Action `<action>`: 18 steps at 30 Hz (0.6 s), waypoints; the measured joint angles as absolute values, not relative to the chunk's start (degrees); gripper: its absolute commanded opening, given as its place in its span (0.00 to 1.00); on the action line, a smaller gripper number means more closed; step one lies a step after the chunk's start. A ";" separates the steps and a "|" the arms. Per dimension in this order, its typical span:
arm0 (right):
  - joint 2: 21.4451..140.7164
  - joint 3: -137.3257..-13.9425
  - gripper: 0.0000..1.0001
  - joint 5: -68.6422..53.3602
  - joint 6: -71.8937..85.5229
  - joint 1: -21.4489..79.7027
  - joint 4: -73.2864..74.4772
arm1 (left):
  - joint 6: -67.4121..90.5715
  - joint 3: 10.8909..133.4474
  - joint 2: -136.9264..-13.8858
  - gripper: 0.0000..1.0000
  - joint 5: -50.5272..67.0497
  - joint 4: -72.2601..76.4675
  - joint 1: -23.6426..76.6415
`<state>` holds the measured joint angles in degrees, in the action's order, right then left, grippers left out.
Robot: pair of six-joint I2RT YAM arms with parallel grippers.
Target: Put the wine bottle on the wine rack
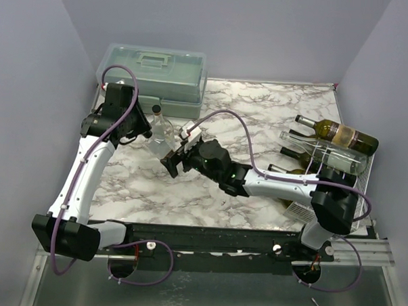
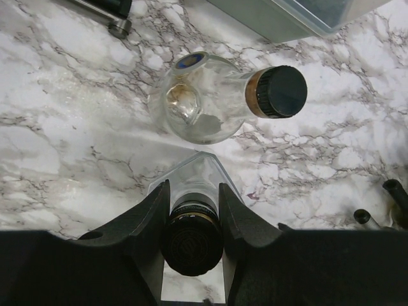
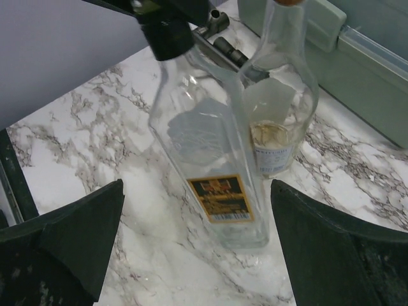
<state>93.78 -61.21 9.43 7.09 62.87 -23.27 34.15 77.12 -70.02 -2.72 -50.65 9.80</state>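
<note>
My left gripper (image 2: 194, 191) is shut on the neck of a clear square bottle (image 3: 210, 159), just below its black cap (image 2: 191, 241). The bottle leans, with its base held up off the marble table, and has a gold and black label (image 3: 220, 198). A round clear bottle (image 2: 197, 105) with a black cap (image 2: 280, 91) stands right behind it. My right gripper (image 3: 197, 255) is open, its jaws wide on either side of the square bottle's base but a little short of it. The white wire wine rack (image 1: 332, 165) at the right edge holds several bottles lying on it.
A translucent grey-green toolbox (image 1: 154, 75) stands at the back left, just behind the two bottles. A dark green bottle (image 1: 340, 134) and a clear one (image 1: 324, 153) lie across the rack. The right arm (image 1: 270, 184) stretches across the table's front.
</note>
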 measured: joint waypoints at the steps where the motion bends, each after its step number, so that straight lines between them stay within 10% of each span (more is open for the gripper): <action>1: 94.89 -62.39 1.00 10.31 6.55 63.57 -23.29 | 34.37 77.38 -70.52 0.00 -2.11 -50.59 9.82; 18: 108.09 -72.58 0.90 22.06 -6.13 66.06 -24.25 | 34.96 78.13 -72.16 0.00 3.73 -50.13 9.87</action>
<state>108.09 -72.58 22.06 -6.13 66.06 -24.25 34.96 78.13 -72.16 3.73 -50.13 9.87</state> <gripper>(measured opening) 0.900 0.348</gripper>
